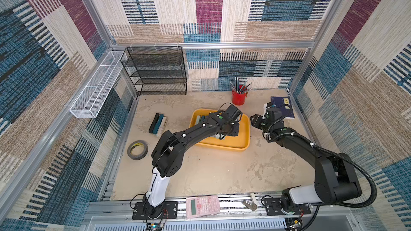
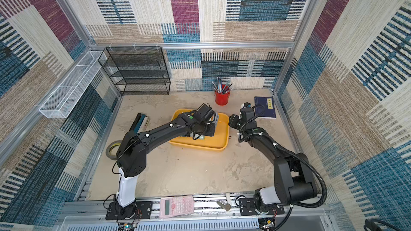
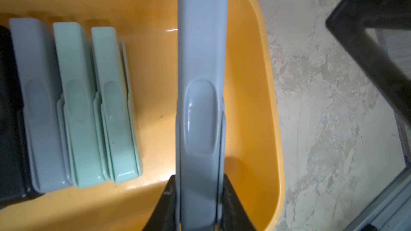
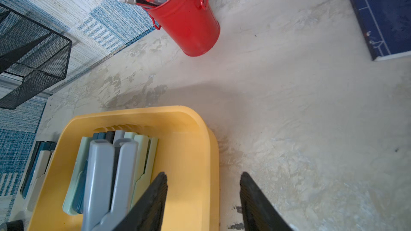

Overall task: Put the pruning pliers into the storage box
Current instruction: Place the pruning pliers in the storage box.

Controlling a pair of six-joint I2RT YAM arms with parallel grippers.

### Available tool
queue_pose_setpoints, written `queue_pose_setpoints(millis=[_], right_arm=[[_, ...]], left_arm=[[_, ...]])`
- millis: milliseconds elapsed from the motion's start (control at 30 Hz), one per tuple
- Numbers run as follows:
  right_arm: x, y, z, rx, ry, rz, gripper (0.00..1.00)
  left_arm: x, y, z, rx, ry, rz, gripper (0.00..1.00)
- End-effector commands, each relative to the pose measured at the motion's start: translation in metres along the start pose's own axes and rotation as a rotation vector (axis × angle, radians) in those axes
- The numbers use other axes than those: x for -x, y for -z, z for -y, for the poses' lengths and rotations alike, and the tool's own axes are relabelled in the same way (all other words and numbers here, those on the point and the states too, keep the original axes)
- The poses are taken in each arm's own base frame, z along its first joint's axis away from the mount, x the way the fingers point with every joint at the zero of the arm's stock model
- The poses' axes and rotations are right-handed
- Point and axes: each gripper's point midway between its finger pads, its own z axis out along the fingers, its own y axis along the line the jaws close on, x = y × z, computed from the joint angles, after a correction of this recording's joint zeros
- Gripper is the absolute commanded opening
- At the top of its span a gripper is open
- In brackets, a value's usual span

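Note:
My left gripper (image 3: 199, 176) is shut on a light grey pruning pliers (image 3: 202, 74), which hangs above the right part of the yellow-orange storage box (image 3: 251, 85). Several pruning pliers (image 3: 75, 107), grey, mint green and black, lie side by side in the box. In both top views the left wrist hides much of the storage box (image 1: 243, 134) (image 2: 222, 138). More pruning pliers (image 1: 158, 123) lie in a small row on the table left of the box. My right gripper (image 4: 203, 174) is open in the air just right of the box, holding nothing.
A red pencil cup (image 1: 239, 98) stands behind the box. A dark blue book (image 1: 282, 107) lies at the back right. A tape roll (image 1: 138, 150) lies front left. A black mesh rack (image 1: 155, 72) and a white wire basket (image 1: 95, 85) are at the back left. A pink calculator (image 1: 202, 206) rests on the front rail.

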Motion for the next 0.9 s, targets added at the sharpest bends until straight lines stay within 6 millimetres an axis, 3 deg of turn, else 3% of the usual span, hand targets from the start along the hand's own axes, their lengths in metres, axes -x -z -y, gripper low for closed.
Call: queue_pose_setpoints(millis=[0,500,867], right_arm=[[0.006,0.002,-0.004,0.025,-0.01,0.029,0.55],[-0.003,-0.006,0.001,0.03,-0.023,-0.001,0.55],[-0.007,-0.009,0.001,0.041,-0.031,-0.011,0.55]], left_arm=[[-0.001,-0.009,-0.009,0.076,0.041,-0.002,0.1],[-0.012,-0.045,-0.023,0.179,0.027,-0.052,0.11],[-0.013,-0.056,-0.033,0.231,0.011,-0.051,0.11]])
